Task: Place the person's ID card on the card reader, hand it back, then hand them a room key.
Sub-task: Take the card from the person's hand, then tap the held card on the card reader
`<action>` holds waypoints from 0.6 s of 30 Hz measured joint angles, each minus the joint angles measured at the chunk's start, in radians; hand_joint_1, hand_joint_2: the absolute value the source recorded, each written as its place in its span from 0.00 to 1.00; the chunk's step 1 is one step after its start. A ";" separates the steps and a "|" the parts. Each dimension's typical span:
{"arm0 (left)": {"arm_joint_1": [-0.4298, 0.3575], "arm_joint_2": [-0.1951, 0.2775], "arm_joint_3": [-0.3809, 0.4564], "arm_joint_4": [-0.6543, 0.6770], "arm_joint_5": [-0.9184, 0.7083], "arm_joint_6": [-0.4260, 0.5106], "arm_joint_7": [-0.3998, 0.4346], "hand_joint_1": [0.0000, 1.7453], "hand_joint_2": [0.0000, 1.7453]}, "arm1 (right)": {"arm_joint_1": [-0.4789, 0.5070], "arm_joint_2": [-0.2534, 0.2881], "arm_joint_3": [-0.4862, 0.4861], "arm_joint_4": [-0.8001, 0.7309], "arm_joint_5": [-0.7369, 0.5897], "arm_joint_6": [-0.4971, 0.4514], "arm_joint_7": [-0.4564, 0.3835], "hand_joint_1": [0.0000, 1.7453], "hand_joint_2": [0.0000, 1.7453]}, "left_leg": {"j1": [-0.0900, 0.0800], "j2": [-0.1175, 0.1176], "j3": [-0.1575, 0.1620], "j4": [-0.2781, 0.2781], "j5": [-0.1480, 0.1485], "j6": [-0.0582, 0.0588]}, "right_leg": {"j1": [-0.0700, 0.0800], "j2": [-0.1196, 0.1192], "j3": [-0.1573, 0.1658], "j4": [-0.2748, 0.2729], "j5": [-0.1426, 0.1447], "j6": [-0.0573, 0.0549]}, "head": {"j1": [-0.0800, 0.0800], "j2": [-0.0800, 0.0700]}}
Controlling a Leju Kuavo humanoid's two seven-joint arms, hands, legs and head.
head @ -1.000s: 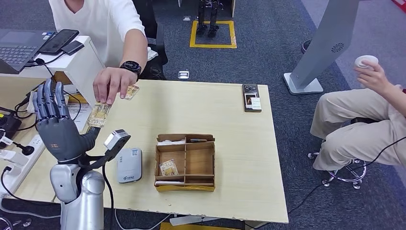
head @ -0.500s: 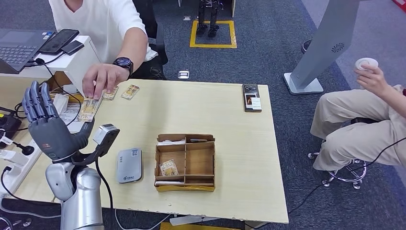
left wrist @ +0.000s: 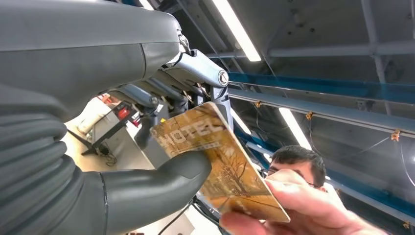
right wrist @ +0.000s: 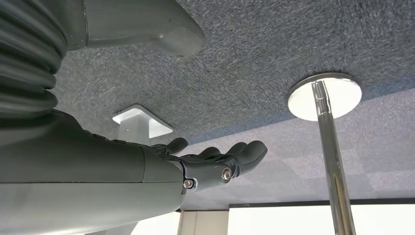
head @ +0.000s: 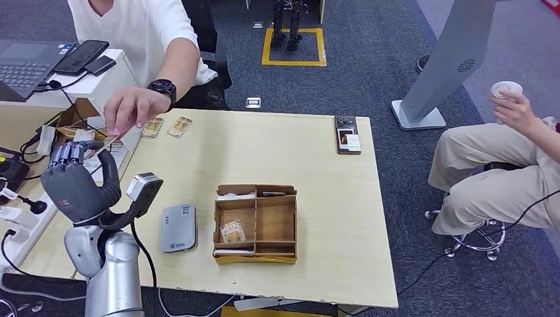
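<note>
The left hand (head: 76,188) is up at the near-left corner of the table (head: 317,198), fingers curled in and thumb pressed across a gold card (left wrist: 220,166) printed HOTEL, and from the wrist view that pinch looks real: thumb on the face, darker fingers behind. The person's hand (head: 129,109) is right there too, just beyond the robot's fingertips, holding the far end of the same card, so both have it at once. It's a handover in mid-exchange, and the person is passing the card to the robot. The risk is this: if one side lets go before the other has a firm hold, the thin card slips out edge-on and drops to the table or off its left side among the cables. If both pull, it could bend or twist out of the pinch. The card reader (head: 178,228), the pale grey slab, lies on the table just to the right of the left hand and a little nearer the robot; a wide swing toward it could clip the cardboard organiser (head: 255,223) further right. Two more small cards (head: 165,127) lie on the table beyond the hand, near the person's wrist. The right hand (right wrist: 215,161) hangs low over the carpet, fingers loosely apart and holding nothing.
</note>
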State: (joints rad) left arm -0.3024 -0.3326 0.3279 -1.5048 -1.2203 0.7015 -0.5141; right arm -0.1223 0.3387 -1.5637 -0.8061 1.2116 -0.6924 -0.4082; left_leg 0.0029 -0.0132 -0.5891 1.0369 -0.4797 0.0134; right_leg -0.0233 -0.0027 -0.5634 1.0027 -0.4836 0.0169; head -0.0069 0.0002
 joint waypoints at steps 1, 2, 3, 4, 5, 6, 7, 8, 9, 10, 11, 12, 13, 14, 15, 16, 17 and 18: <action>0.000 0.000 0.000 0.001 0.001 0.000 0.000 1.00 1.00 | 0.000 0.000 0.000 0.000 0.000 0.000 0.000 0.00 1.00 | 0.000 0.000 0.000 0.000 0.000 0.000 | 0.000 0.000 0.000 0.000 0.000 0.000 | 0.000 0.000; 0.000 0.000 0.000 0.001 0.003 0.000 -0.001 1.00 1.00 | 0.000 0.000 0.000 0.000 0.000 0.000 0.000 0.00 1.00 | 0.000 0.000 0.000 0.000 0.000 0.000 | 0.000 0.000 0.000 0.000 0.000 0.000 | 0.000 0.000; 0.000 0.000 0.000 0.001 0.005 0.000 -0.001 1.00 1.00 | 0.000 0.000 0.000 0.000 0.000 0.000 -0.001 0.00 1.00 | 0.000 0.000 0.000 0.000 0.000 0.000 | 0.000 0.000 0.000 0.000 0.000 0.000 | 0.000 0.000; 0.000 0.000 0.001 0.002 0.008 0.000 -0.003 1.00 1.00 | 0.000 0.000 0.000 0.000 0.000 0.000 -0.001 0.00 1.00 | 0.000 0.000 0.000 0.000 0.000 0.000 | 0.000 0.000 0.000 0.000 0.000 0.000 | 0.000 0.000; 0.000 0.000 0.001 0.002 0.011 0.000 -0.005 1.00 1.00 | 0.000 0.000 0.000 0.000 -0.001 0.000 -0.001 0.00 1.00 | 0.000 0.000 0.000 0.000 0.000 0.000 | 0.000 0.000 0.000 0.000 0.000 0.000 | 0.000 0.000; 0.000 0.000 0.002 0.002 0.014 0.000 -0.007 1.00 1.00 | 0.000 0.000 0.000 0.000 -0.001 0.000 -0.002 0.00 1.00 | 0.000 0.000 0.000 0.000 0.000 0.000 | 0.000 0.000 0.000 0.000 0.000 0.000 | 0.000 0.000; 0.000 0.000 0.004 0.003 0.016 0.000 -0.009 1.00 1.00 | 0.000 0.000 0.000 0.000 -0.001 0.000 -0.002 0.00 1.00 | 0.000 0.000 0.000 0.000 0.000 0.000 | 0.000 0.000 0.000 0.000 0.000 0.000 | 0.000 0.000; 0.000 0.000 0.005 0.003 0.017 0.000 -0.010 1.00 1.00 | 0.000 0.000 0.000 0.000 -0.001 0.000 -0.002 0.00 1.00 | 0.000 0.000 0.000 0.000 0.000 0.000 | 0.000 0.000 0.000 0.000 0.000 0.000 | 0.000 0.000; 0.000 0.000 0.006 0.003 0.017 0.000 -0.012 1.00 1.00 | 0.000 0.000 0.000 0.000 -0.002 0.000 -0.002 0.00 1.00 | 0.000 0.000 0.000 0.000 0.000 0.000 | 0.000 0.000 0.000 0.000 0.000 0.000 | 0.000 0.000; 0.000 0.000 0.007 0.003 0.017 0.000 -0.012 1.00 1.00 | 0.000 0.000 0.000 0.000 -0.002 0.000 -0.002 0.00 1.00 | 0.000 0.000 0.000 0.000 0.000 0.000 | 0.000 0.000 0.000 0.000 0.000 0.000 | 0.000 0.000; 0.000 0.000 0.008 0.003 0.018 0.000 -0.013 1.00 1.00 | 0.000 0.000 0.000 0.000 -0.002 0.000 -0.002 0.00 1.00 | 0.000 0.000 0.000 0.000 0.000 0.000 | 0.000 0.000 0.000 0.000 0.000 0.000 | 0.000 0.000; 0.000 0.000 0.008 0.003 0.018 0.000 -0.014 1.00 1.00 | 0.000 0.000 0.000 0.000 -0.002 0.000 -0.002 0.00 1.00 | 0.000 0.000 0.000 0.000 0.000 0.000 | 0.000 0.000 0.000 0.000 0.000 0.000 | 0.000 0.000; 0.000 0.000 0.009 0.003 0.018 0.000 -0.015 1.00 1.00 | 0.000 0.000 0.000 0.000 -0.002 0.000 -0.003 0.00 1.00 | 0.000 0.000 0.000 0.000 0.000 0.000 | 0.000 0.000 0.000 0.000 0.000 0.000 | 0.000 0.000; 0.000 0.000 0.010 0.003 0.019 0.000 -0.015 1.00 1.00 | 0.000 0.000 0.000 0.000 -0.004 0.000 -0.003 0.00 1.00 | 0.000 0.000 0.000 0.000 0.000 0.000 | 0.000 0.000 0.000 0.000 0.000 0.000 | 0.000 0.000; 0.000 0.000 0.011 0.003 0.020 0.000 -0.016 1.00 1.00 | 0.000 0.000 0.000 0.000 -0.005 0.000 -0.004 0.00 1.00 | 0.000 0.000 0.000 0.000 0.000 0.000 | 0.000 0.000 0.000 0.000 0.000 0.000 | 0.000 0.000; 0.000 0.000 0.013 0.003 0.021 0.000 -0.017 1.00 1.00 | 0.000 0.000 0.000 0.000 -0.006 0.000 -0.004 0.00 1.00 | 0.000 0.000 0.000 0.000 0.000 0.000 | 0.000 0.000 0.000 0.000 0.000 0.000 | 0.000 0.000; 0.000 0.000 0.014 0.003 0.022 0.000 -0.018 1.00 1.00 | 0.000 0.000 0.000 0.000 -0.006 0.000 -0.005 0.00 1.00 | 0.000 0.000 0.000 0.000 0.000 0.000 | 0.000 0.000 0.000 0.000 0.000 0.000 | 0.000 0.000; 0.000 0.000 0.015 0.003 0.024 0.000 -0.018 1.00 1.00 | 0.000 0.000 0.000 0.000 -0.007 0.000 -0.005 0.00 1.00 | 0.000 0.000 0.000 0.000 0.000 0.000 | 0.000 0.000 0.000 0.000 0.000 0.000 | 0.000 0.000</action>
State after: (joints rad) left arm -0.3020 -0.3330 0.3430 -1.5015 -1.1966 0.7015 -0.5324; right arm -0.1225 0.3388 -1.5637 -0.8056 1.2049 -0.6924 -0.4135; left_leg 0.0029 -0.0133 -0.5891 1.0369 -0.4796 0.0133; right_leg -0.0232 -0.0028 -0.5633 1.0028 -0.4836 0.0170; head -0.0069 0.0002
